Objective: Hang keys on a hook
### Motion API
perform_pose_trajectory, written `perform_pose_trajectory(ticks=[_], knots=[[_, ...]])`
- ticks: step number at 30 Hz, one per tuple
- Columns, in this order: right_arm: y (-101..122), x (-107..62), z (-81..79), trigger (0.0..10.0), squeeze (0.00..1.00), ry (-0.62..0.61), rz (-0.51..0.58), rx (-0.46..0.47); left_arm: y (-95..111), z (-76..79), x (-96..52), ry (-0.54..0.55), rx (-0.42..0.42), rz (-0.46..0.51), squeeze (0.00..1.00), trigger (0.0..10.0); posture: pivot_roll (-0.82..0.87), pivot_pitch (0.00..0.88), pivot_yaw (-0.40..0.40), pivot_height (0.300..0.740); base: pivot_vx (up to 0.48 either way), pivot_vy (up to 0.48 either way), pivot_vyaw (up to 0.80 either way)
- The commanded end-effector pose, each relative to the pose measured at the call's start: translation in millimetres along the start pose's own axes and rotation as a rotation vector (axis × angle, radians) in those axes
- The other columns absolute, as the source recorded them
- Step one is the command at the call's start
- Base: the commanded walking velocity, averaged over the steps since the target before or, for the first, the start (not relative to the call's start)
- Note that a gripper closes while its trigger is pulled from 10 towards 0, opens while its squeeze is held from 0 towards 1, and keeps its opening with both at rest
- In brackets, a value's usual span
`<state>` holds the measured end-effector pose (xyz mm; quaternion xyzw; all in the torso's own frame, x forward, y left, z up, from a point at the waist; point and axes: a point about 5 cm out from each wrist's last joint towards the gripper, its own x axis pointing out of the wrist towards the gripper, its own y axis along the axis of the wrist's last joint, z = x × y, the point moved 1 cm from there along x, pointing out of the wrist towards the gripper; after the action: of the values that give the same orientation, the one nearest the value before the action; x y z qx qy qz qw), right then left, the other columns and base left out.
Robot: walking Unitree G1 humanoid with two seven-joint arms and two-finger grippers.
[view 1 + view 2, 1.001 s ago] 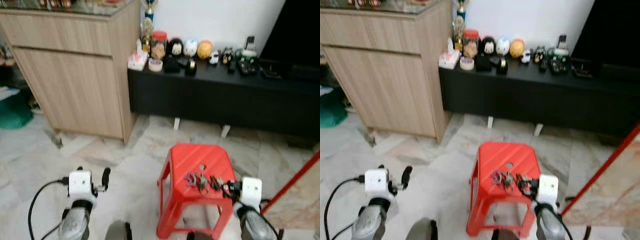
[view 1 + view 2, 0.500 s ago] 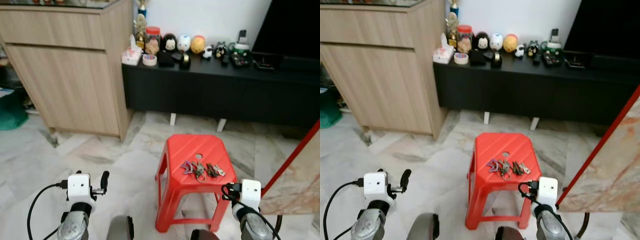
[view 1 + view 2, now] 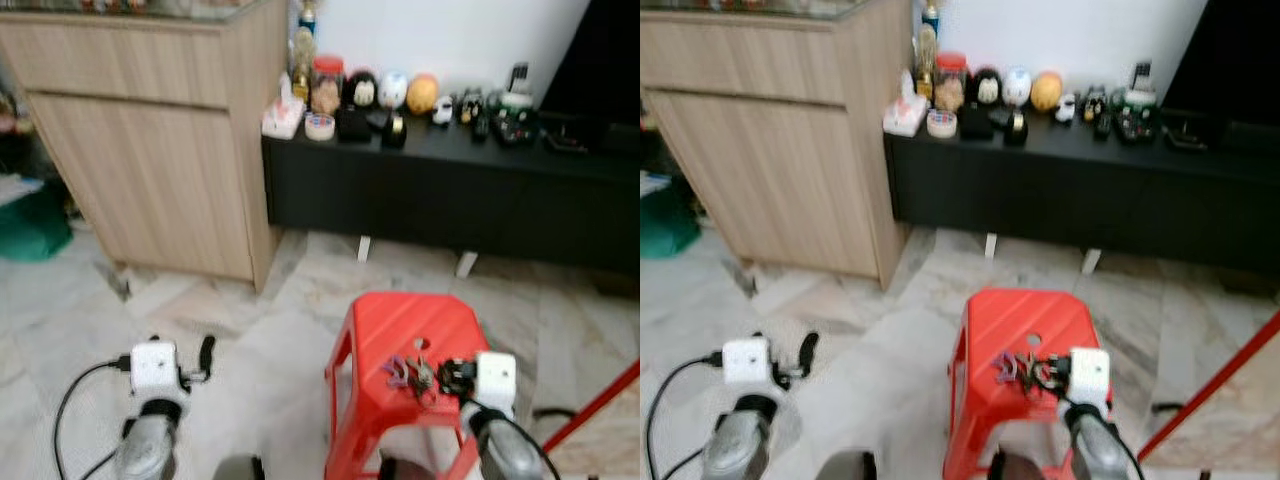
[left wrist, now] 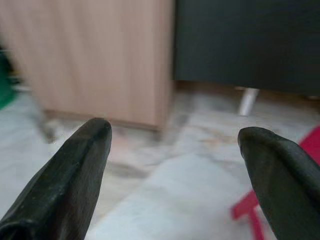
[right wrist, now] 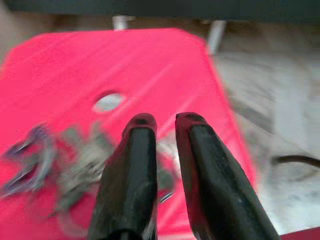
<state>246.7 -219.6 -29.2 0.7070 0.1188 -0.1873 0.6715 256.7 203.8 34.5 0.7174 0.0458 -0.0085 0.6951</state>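
The keys [image 5: 60, 175] lie in a loose bunch on top of the red stool [image 3: 395, 320]. The right claw [image 5: 164, 120] hovers just over them, fingers nearly closed with only a thin gap — gripping nothing. The left claw [image 4: 172, 137] hangs wide open and empty over the marble floor [image 3: 240, 330].

Counts from my head cameras

I count one red stool [image 3: 400, 330], one bunch of keys [image 3: 410, 372], one wooden cabinet [image 3: 150, 130], one black low console [image 3: 450, 200], and two grippers: left [image 3: 207, 352], right [image 3: 450, 375].
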Motion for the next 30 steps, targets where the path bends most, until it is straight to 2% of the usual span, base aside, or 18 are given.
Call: perform_pose_trajectory(ticks=[1,10,11,13,23,30], knots=[[3,2.5,-6.1,10.0,0.0,0.008,0.012,0.019,2,-7.4,0.7,0.01,0.016,0.005,0.0,10.0,0.04,0.0,-0.085,0.61,0.0,0.0,0.0],[-6,-0.8,-7.1,10.0,0.0,0.0,-0.018,0.053,-1,-13.1,-3.4,0.027,0.021,-0.004,0.0,10.0,0.05,0.0,-0.087,0.61,0.0,0.0,0.0],[-8,-1.9,-7.4,10.0,1.0,0.002,-0.024,0.067,-2,-14.2,-4.6,0.029,0.024,-0.009,0.0,10.0,0.05,0.0,-0.087,0.61,0.0,0.0,0.0],[-11,-2.8,-7.5,10.0,1.0,-0.003,-0.034,0.091,-3,-15.3,-5.6,0.03,0.027,-0.012,0.0,10.0,0.04,0.0,-0.083,0.61,0.0,0.0,0.0],[-17,-1.3,-9.5,10.0,1.0,-0.041,-0.071,0.343,-4,-16.3,-5.3,0.011,0.044,-0.022,0.0,10.0,0.02,0.0,-0.057,0.61,0.0,0.0,0.0],[-26,-1.3,-19.3,10.0,1.0,-0.033,-0.129,0.411,-3,-19.6,-5.8,0.011,0.058,-0.025,0.0,10.0,0.05,0.0,-0.06,0.61,0.0,0.0,0.0]])
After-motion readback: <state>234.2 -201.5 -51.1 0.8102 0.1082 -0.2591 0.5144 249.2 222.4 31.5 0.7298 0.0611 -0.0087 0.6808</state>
